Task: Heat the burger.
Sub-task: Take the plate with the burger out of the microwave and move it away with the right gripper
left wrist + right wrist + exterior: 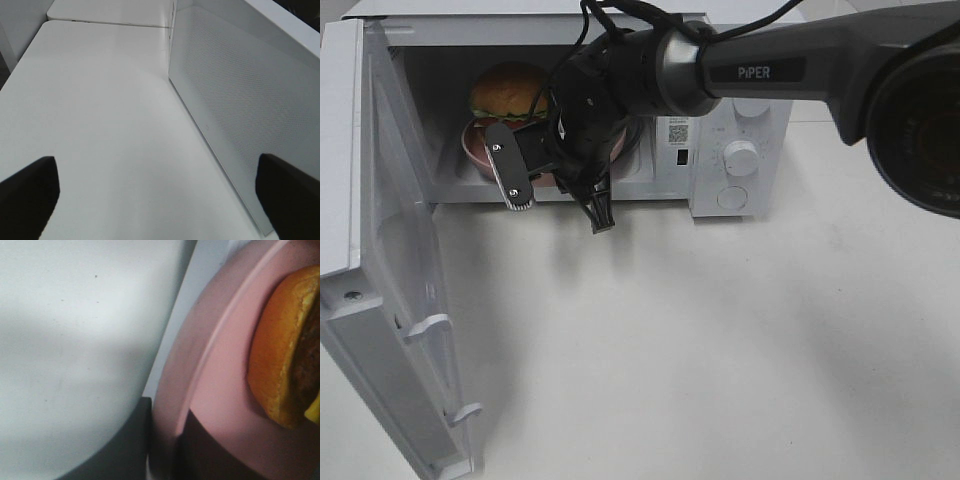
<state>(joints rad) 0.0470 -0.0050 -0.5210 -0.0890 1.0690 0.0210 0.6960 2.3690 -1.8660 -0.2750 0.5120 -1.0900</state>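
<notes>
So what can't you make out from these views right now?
- Exterior high: the right arm covers much of the pink plate and the lower burger.
- Right wrist: the burger is cut off at the frame edge.
- Left wrist: only the microwave door; no burger.

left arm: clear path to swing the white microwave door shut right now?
Probably not yet. The right claw is clamped on the round pink plate inside the white microwave, so that arm blocks the open white microwave door.

Burger (507, 95) lower half hidden behind right arm — plate (480, 150) mostly too.
</notes>
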